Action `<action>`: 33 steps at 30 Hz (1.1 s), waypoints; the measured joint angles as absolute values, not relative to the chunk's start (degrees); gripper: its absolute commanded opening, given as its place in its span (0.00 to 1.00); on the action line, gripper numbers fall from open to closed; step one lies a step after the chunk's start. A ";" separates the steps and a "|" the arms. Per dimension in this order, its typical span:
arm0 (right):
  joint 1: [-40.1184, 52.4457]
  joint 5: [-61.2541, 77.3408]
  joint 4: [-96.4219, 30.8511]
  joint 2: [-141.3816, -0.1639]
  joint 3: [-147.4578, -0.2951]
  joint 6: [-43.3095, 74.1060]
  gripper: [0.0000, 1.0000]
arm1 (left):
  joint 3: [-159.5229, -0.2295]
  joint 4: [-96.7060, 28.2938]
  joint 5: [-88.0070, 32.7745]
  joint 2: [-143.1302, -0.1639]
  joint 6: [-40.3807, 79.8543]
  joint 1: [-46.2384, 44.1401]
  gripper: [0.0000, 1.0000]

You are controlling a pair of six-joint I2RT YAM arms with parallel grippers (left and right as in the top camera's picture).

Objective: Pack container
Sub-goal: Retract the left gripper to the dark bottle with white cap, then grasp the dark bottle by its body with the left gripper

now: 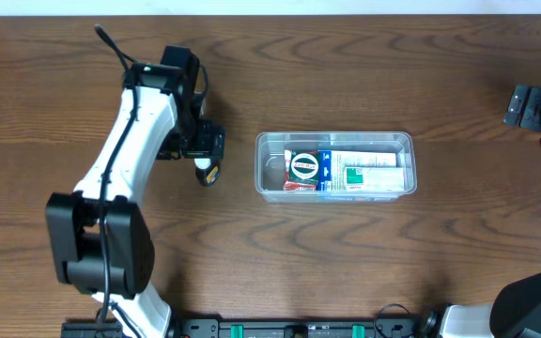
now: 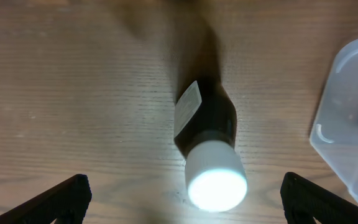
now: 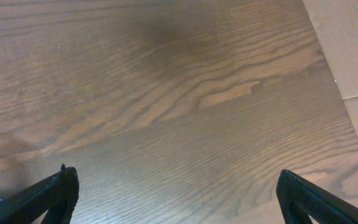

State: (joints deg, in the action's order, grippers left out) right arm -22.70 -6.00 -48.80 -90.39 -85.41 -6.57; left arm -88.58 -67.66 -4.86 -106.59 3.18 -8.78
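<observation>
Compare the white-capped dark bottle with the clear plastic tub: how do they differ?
The dark, white-capped bottle is opaque; the clear rectangular plastic tub is see-through. The bottle is round and far smaller than the tub. The tub holds printed packets; the bottle sits outside it. Both rest on the brown wooden table.

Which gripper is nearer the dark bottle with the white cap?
Left. The left gripper hangs open right at the bottle; the right gripper sits far across the table, past the container.
</observation>
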 measured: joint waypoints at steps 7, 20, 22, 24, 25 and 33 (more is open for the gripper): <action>-22.70 -6.02 -48.80 -90.39 -85.41 -6.57 0.99 | -88.55 -67.77 -6.79 -109.06 2.39 -8.78 0.80; -22.70 -6.02 -48.80 -90.39 -85.41 -6.57 0.99 | -88.53 -68.05 -9.50 -109.12 1.63 -8.80 0.72; -22.70 -6.02 -48.80 -90.39 -85.41 -6.57 0.99 | -88.49 -68.16 -9.74 -109.12 1.63 -8.80 0.72; -22.70 -6.02 -48.80 -90.39 -85.41 -6.57 0.99 | -88.20 -68.10 -9.96 -109.12 1.63 -8.80 0.72; -22.70 -6.00 -48.77 -90.39 -85.41 -6.59 0.99 | -87.85 -67.94 -9.98 -109.12 1.63 -8.80 0.72; -22.70 -6.00 -48.80 -90.39 -85.41 -6.57 0.99 | -85.54 -66.32 -10.17 -109.12 2.31 -8.80 0.57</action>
